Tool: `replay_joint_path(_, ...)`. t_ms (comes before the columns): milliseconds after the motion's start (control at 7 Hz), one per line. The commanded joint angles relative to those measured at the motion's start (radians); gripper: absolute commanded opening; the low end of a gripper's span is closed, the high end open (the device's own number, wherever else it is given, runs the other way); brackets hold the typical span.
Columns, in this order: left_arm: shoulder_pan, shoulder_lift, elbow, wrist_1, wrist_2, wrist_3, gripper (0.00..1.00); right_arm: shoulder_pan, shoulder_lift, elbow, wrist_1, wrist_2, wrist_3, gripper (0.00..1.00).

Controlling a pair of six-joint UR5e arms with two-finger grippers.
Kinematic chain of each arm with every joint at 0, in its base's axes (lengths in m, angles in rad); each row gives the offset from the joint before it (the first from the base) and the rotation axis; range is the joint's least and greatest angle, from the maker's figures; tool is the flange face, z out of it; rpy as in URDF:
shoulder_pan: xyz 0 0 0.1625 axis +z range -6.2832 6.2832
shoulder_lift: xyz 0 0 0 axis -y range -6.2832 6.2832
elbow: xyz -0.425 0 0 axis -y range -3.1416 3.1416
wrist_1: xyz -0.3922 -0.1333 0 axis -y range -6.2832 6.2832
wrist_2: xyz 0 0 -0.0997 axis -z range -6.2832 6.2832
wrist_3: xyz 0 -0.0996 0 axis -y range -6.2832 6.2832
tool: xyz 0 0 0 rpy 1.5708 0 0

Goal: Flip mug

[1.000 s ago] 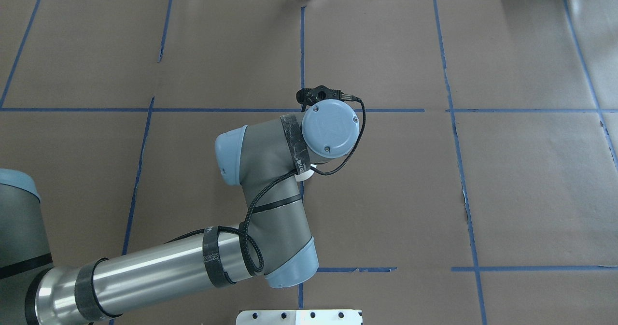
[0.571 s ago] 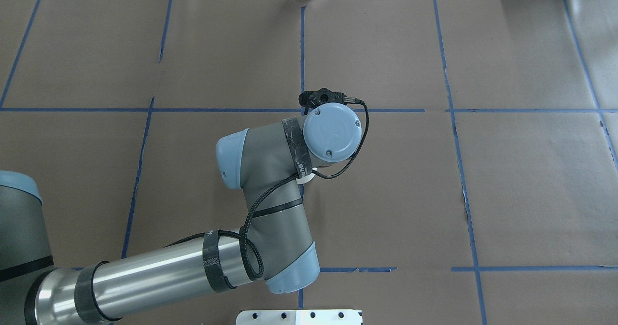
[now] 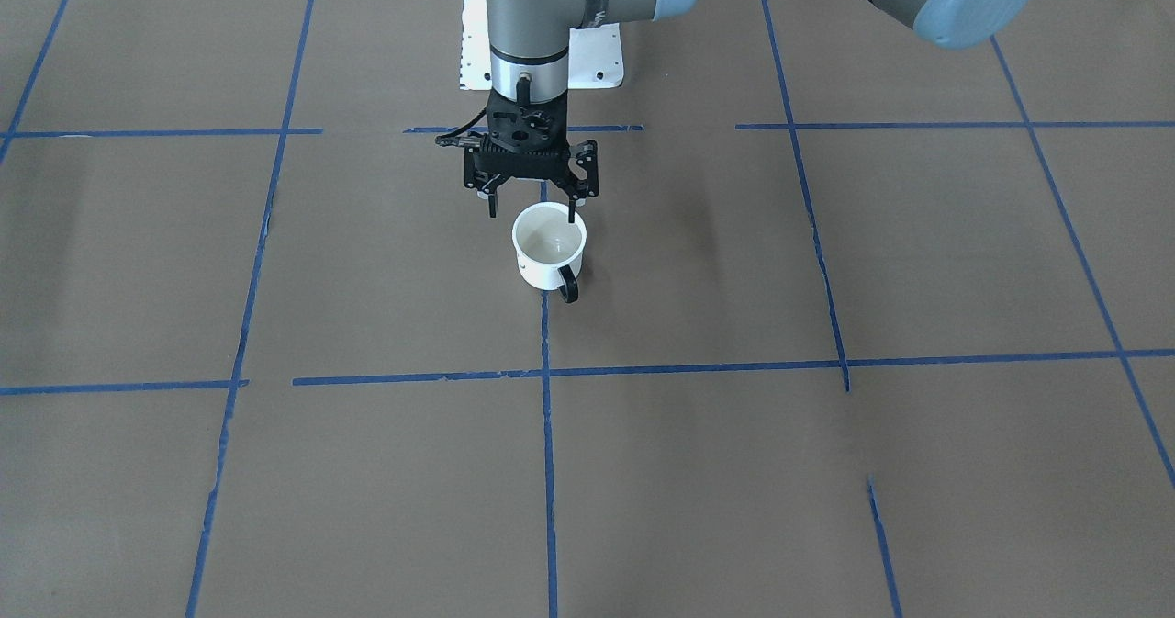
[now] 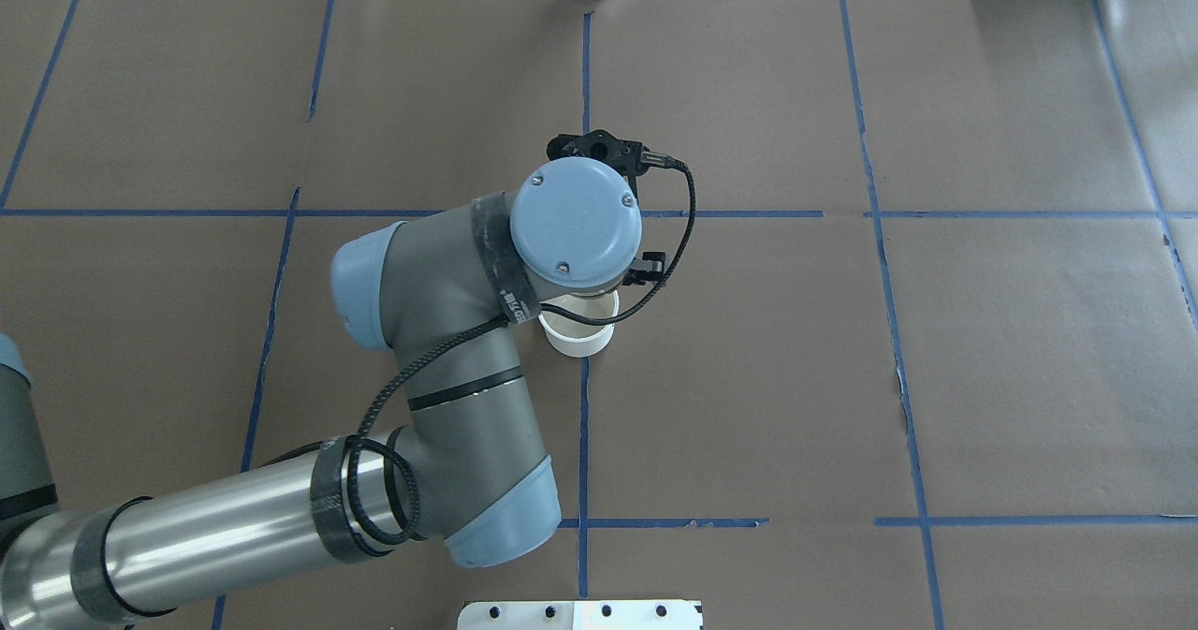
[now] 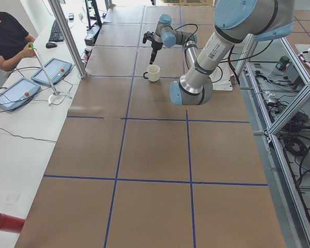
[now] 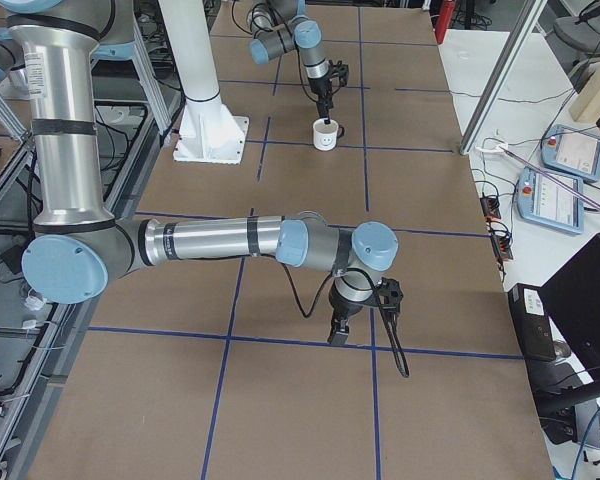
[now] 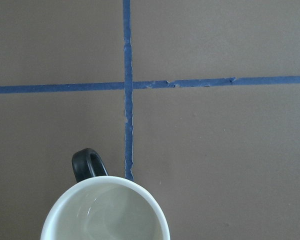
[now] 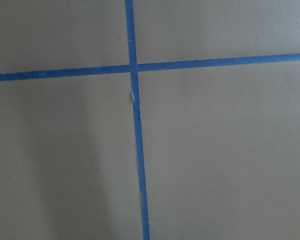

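Observation:
The white mug [image 3: 549,249] stands upright on the brown table, opening up, with its black handle [image 3: 568,285] turned away from the robot. It also shows in the overhead view [image 4: 580,335], half hidden under the left wrist. The exterior right view shows its smiley face [image 6: 325,138], and it sits at the bottom of the left wrist view [image 7: 105,212]. My left gripper [image 3: 531,207] is open and empty, pointing down just above the mug's robot-side rim. My right gripper [image 6: 340,330] hangs low over the table far from the mug; I cannot tell if it is open or shut.
Blue tape lines [image 3: 546,372] divide the brown paper into squares. The white base plate [image 3: 601,58] lies behind the left gripper. A person [image 5: 8,39] and tablets [image 5: 51,71] are at a side table. The right arm [image 6: 210,240] stretches across the table.
In the overhead view the left wrist has moved to the left and slightly toward the far side, uncovering more of the mug. The mug has stayed in place.

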Motion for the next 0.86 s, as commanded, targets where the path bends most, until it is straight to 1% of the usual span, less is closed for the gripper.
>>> replay_joint_path(0,-0.099,0.084,-0.088,-0.001,-0.081,0.149,1.0,0.0,0.0,-0.001,0.0,0.0,0.0,1.0)
replay_joint_path(143,-0.162,0.139,-0.135,-0.007,-0.094,0.233,1.0,0.0,0.0,-0.001,0.0,0.0,0.0,1.0)
replay_joint_path(286,-0.255,0.205,-0.156,-0.067,-0.184,0.322,1.0,0.0,0.0,-0.001,0.0,0.0,0.0,1.0)
replay_joint_path(429,-0.315,0.284,-0.159,-0.146,-0.282,0.4,1.0,0.0,0.0,-0.001,0.0,0.0,0.0,1.0)
replay_joint_path(571,-0.367,0.35,-0.157,-0.208,-0.333,0.438,1.0,0.0,-0.002,-0.001,0.0,0.0,0.0,1.0)
replay_joint_path(714,-0.453,0.401,-0.144,-0.219,-0.385,0.57,1.0,0.0,0.0,-0.001,0.0,0.0,0.0,1.0)
